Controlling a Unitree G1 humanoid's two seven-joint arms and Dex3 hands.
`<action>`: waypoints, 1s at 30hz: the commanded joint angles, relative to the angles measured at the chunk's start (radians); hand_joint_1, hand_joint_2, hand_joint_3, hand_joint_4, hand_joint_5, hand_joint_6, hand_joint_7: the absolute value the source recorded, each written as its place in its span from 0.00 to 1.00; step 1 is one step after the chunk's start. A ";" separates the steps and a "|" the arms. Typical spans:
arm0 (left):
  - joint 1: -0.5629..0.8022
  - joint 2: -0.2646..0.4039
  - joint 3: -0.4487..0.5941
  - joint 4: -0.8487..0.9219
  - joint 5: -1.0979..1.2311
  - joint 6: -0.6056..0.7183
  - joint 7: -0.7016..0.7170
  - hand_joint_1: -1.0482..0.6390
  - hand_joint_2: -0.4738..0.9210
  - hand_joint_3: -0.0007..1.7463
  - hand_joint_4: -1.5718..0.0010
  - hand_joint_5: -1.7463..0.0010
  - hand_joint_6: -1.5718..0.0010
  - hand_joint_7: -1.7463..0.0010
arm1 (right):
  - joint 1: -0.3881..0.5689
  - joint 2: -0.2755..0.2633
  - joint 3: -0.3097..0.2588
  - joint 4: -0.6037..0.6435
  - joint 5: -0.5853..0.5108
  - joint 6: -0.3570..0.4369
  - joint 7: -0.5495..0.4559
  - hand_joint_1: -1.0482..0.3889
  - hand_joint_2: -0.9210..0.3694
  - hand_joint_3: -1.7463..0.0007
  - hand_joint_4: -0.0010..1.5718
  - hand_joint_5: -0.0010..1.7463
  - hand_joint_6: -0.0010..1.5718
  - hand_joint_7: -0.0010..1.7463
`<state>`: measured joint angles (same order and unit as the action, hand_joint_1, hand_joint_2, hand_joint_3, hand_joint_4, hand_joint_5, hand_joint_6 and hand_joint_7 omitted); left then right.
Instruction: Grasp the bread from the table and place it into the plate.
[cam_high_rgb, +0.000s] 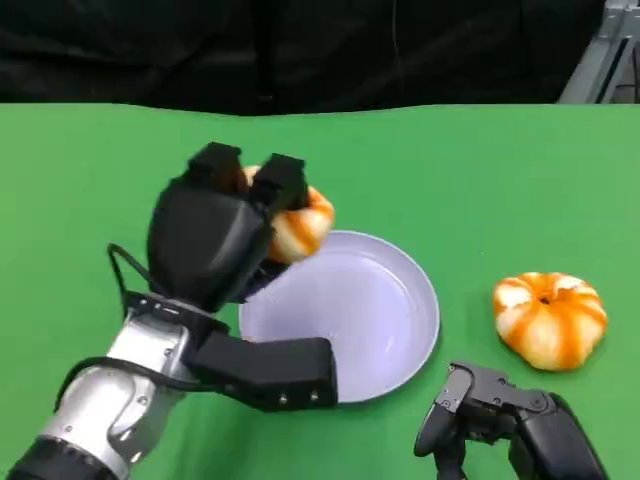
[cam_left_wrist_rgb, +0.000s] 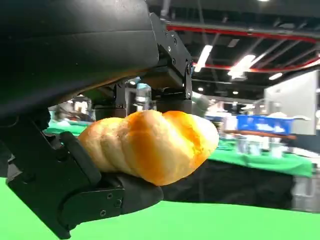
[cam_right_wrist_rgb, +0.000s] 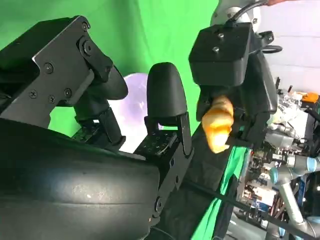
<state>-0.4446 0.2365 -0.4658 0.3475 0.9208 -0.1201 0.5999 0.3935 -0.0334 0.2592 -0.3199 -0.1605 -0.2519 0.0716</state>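
Bread carried to the plate.
The left hand (cam_high_rgb: 215, 235) fingers are clamped on the bread (cam_high_rgb: 298, 222) above the plate (cam_high_rgb: 400, 345) rim; next, lower and release.

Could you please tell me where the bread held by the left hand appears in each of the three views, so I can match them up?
Head view: the held bread sits left of centre, at the plate's far-left rim, between the left hand's fingers.
Left wrist view: it is at centre, between the black fingers.
Right wrist view: it is right of centre, a small yellow piece in the left hand.
Shared landmark: the green table.
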 joint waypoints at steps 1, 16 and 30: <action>-0.016 -0.064 -0.014 0.058 -0.053 -0.011 -0.053 0.53 0.58 0.70 0.36 0.00 0.50 0.00 | 0.007 -0.003 0.001 -0.004 0.008 -0.009 -0.006 0.78 0.47 0.17 0.57 0.94 0.49 0.81; -0.018 -0.116 -0.052 0.018 -0.124 0.157 -0.529 0.37 0.99 0.09 0.91 0.58 0.75 0.95 | 0.012 -0.006 0.007 -0.010 0.015 -0.005 0.001 0.76 0.46 0.18 0.56 0.95 0.49 0.81; -0.023 -0.083 -0.117 -0.001 -0.102 0.286 -0.785 0.12 1.00 0.28 1.00 1.00 0.96 1.00 | 0.013 -0.010 0.007 -0.012 0.017 -0.002 0.006 0.76 0.47 0.18 0.56 0.95 0.49 0.80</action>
<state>-0.4563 0.1245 -0.5861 0.3640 0.8230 0.1596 -0.1533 0.4012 -0.0339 0.2686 -0.3239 -0.1573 -0.2522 0.0750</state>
